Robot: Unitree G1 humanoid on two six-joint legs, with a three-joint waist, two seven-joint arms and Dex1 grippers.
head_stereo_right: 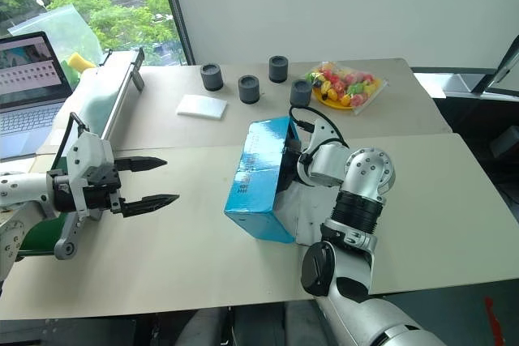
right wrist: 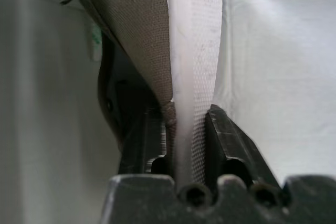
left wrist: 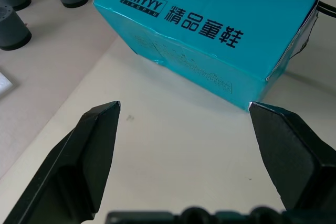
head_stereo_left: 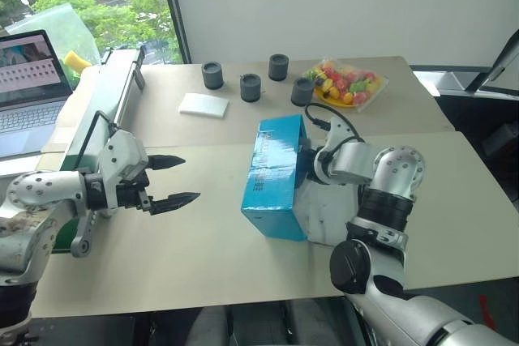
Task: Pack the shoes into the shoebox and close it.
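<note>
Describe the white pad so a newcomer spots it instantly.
On the beige table, look to the far half, toward the window. The white pad lies flat just in front of the leftmost dark grey cylinder. It is the only flat white rectangle there; its neighbours are upright cylinders.

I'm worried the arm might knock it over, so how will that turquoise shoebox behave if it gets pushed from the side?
The shoebox is cardboard lying on its side, so it would probably slide across the smooth table rather than tip. It looks light for its size. The right claw, reaching inside while pinching a shoe, may steady it somewhat.
</note>
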